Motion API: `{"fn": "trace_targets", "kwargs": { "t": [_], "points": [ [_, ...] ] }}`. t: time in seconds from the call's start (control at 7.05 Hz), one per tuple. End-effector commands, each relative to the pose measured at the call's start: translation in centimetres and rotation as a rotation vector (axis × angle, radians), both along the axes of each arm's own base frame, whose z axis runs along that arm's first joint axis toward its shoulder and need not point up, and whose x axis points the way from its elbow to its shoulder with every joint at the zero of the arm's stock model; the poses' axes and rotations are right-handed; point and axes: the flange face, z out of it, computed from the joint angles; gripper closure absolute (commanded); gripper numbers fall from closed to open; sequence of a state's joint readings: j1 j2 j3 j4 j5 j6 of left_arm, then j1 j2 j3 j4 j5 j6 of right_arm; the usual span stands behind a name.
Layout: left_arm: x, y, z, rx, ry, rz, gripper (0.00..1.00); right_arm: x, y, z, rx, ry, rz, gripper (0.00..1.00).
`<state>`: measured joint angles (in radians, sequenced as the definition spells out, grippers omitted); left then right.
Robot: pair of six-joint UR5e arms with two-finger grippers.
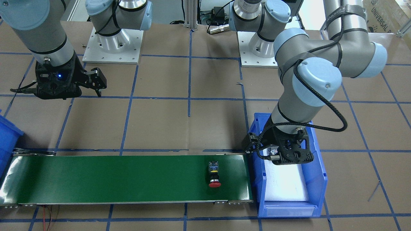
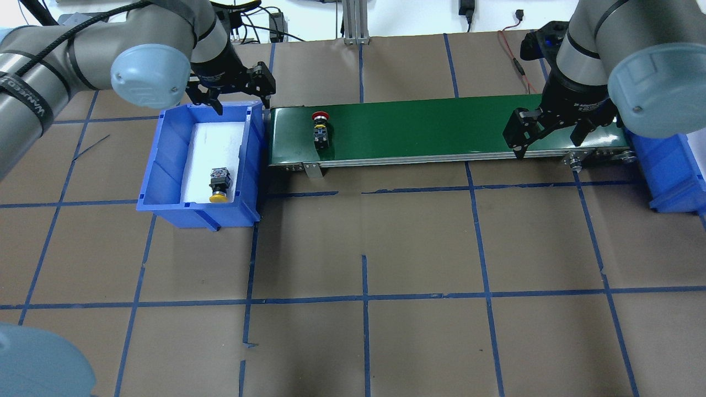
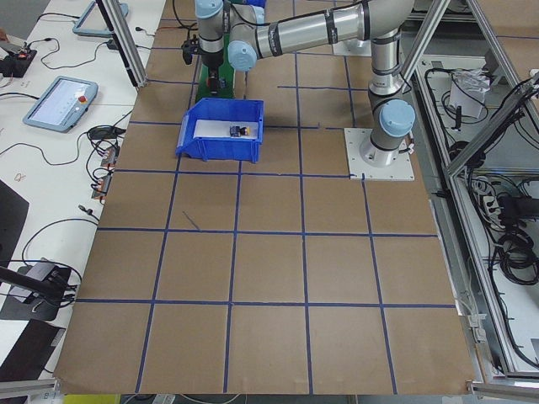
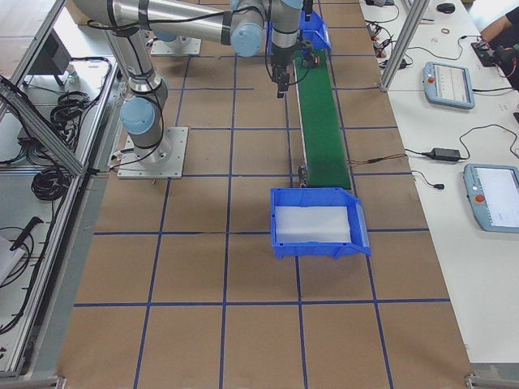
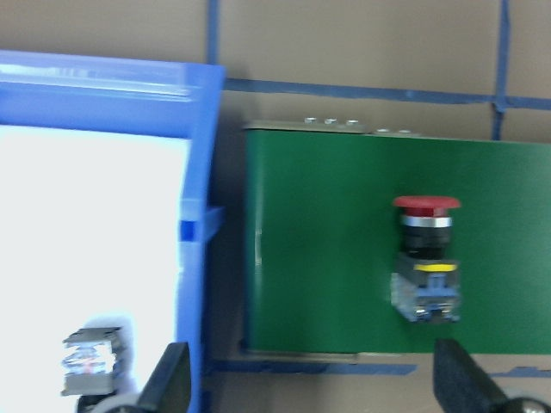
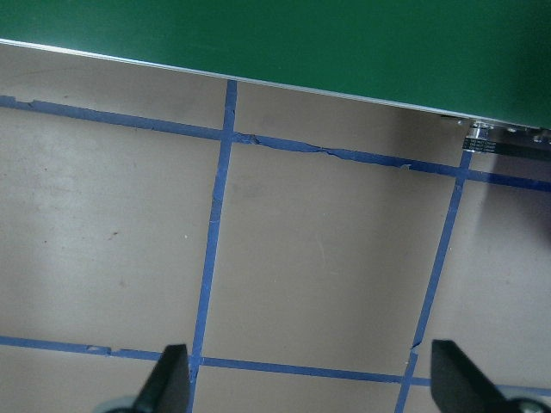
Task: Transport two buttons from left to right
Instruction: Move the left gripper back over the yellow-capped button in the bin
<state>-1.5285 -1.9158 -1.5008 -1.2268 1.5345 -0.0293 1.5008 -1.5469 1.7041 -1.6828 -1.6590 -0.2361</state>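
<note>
The red button (image 2: pixel 319 128) lies on its side on the green conveyor belt (image 2: pixel 430 129), near the belt's left end; it also shows in the front view (image 1: pixel 214 175) and the left wrist view (image 5: pixel 426 258). The yellow button (image 2: pixel 219 184) lies in the left blue bin (image 2: pixel 165 165) on its white liner. My left gripper (image 2: pixel 242 99) is open and empty, hovering over the bin's far corner beside the belt end. My right gripper (image 2: pixel 549 140) is open and empty above the bare table on the near side of the belt, toward its right end. Its wrist view shows only the belt edge and table.
A second blue bin (image 2: pixel 673 171) stands at the belt's right end; in the right side view it (image 4: pixel 316 223) holds only a white liner. The table (image 2: pixel 364 248) is brown paper with a blue tape grid. The arm bases (image 1: pixel 112 48) stand at the robot's side.
</note>
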Motion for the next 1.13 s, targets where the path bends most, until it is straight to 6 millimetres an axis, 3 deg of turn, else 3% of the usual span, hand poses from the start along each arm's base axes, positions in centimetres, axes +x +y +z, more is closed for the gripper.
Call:
{"fn": "trace_targets", "kwargs": {
  "t": [0.0, 0.14, 0.28, 0.43, 0.71, 0.99],
  "points": [
    [4.3, 0.0, -1.1, 0.038, -0.002, 0.01, 0.0, 0.1, 0.0, 0.0, 0.001, -0.001, 0.0, 0.0],
    [4.9, 0.5, -3.2, 0.07, -0.001, -0.011, 0.0, 0.0, 0.0, 0.0, 0.001, -0.001, 0.001, 0.0],
    [6.8, 0.4, -4.4, 0.081, -0.013, -0.004, 0.0, 0.0, 0.0, 0.0, 0.001, -0.002, -0.001, 0.0],
    [7.0, 0.4, -5.5, 0.098, -0.014, 0.001, 0.0, 0.0, 0.0, 0.0, 0.001, -0.001, 0.0, 0.0],
    [6.9, 1.0, -10.1, 0.129, -0.007, 0.005, 0.0, 0.0, 0.0, 0.0, 0.001, 0.001, 0.001, 0.0],
    [6.8, 1.8, -12.1, 0.138, -0.004, 0.006, 0.0, 0.0, 0.0, 0.0, 0.001, -0.001, 0.001, 0.0]
  ]
}}
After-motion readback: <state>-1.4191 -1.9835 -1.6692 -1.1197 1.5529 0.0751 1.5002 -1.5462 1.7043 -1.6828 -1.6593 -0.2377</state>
